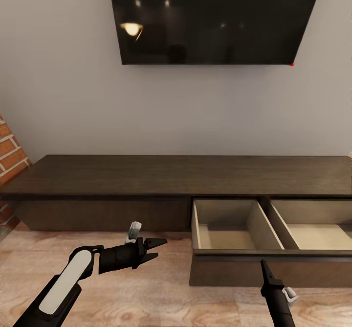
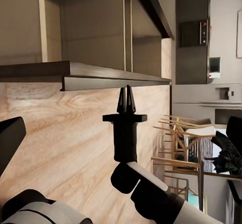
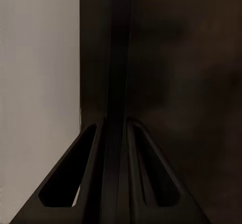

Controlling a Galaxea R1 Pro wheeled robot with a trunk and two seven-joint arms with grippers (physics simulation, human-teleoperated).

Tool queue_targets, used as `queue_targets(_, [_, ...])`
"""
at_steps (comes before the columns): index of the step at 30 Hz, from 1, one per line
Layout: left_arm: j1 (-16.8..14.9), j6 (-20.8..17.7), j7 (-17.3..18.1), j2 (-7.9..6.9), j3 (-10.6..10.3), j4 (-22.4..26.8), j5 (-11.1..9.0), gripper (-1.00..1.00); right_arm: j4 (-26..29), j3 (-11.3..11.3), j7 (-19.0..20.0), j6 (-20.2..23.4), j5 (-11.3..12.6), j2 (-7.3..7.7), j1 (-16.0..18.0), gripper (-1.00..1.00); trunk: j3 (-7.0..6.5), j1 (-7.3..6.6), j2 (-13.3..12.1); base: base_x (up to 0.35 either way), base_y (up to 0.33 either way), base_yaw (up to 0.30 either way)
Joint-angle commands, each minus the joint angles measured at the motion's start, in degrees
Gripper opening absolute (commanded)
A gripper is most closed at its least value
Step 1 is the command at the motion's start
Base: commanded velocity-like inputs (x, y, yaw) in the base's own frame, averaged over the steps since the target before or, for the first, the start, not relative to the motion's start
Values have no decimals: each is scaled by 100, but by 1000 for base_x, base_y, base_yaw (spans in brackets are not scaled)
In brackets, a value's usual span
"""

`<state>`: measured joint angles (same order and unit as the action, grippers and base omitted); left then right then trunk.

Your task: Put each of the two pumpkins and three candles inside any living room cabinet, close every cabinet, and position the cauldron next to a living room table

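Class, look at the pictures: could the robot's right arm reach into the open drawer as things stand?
Probably yes. The right tool hangs just in front of the open drawer, whose top lies bare, with nothing between them. The drawer's compartments look empty.

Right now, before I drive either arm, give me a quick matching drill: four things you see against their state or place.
Things:
1. right drawer
2. left drawer front
3. left gripper
4. television

States or places:
A. mounted on the wall above the cabinet
B. pulled out, compartments bare
C. shut, flush with the unit
D. open, holding nothing, over the floor

Pairs: 1-B, 2-C, 3-D, 4-A
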<state>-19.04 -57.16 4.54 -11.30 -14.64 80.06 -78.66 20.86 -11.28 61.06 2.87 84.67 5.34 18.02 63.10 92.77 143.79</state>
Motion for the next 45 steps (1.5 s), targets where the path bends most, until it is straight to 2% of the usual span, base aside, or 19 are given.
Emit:
queue_targets(1, [-3, -6, 47, -4, -4, 0, 43, 100, -33, -23, 11, 39, 59, 2, -1, -100, 6, -1, 1, -44, 0, 0])
queue_targets(19, [-3, -6, 48, -4, -4, 0, 43, 100, -38, -23, 10, 39, 58, 2, -1, -100, 6, -1, 1, -4, 0, 0])
queue_targets(20, [-3, -6, 48, -4, -4, 0, 44, 100, -36, -23, 10, 39, 58, 2, -1, 100, 6, -1, 1, 0, 0, 0])
queue_targets(39, [-3, -6, 48, -4, -4, 0, 41, 100, -39, -21, -95, 50, 51, 2, -1, 100, 6, -1, 1, -46, 0, 0])
queue_targets(42, [-3, -6, 47, -4, -4, 0, 39, 100, -35, -19, -171, 133, 48, 4, -1, 100, 6, -1, 1, -165, 0, 0])
queue_targets(45, [-3, -6, 47, -4, -4, 0, 36, 100, -31, -16, -233, 395, 42, 16, -1, 100, 6, -1, 1, -169, 0, 0])
